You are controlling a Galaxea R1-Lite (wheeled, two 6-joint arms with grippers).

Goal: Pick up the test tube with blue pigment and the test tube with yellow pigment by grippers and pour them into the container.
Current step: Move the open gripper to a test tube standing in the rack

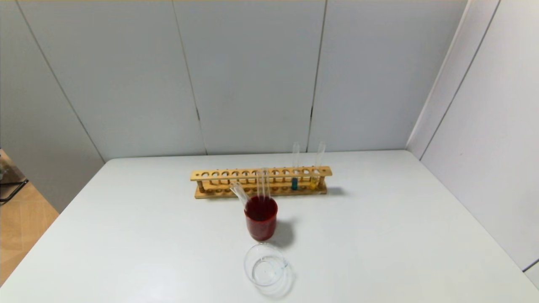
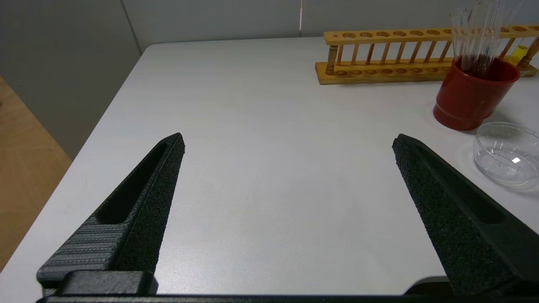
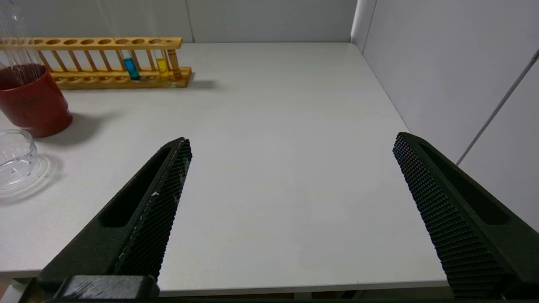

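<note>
I am seeing both tools, left tool and right tool, hanging spread wide over the smooth white worktop. The blue tube and yellow tube are standing in the wooden rack; the clear glass dish is sitting before the red beaker.

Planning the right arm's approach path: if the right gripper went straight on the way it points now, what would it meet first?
Probably only the bare wall behind the white table; between the open right gripper fingers the way looks free. The wooden test tube rack sits well off to the side.
</note>
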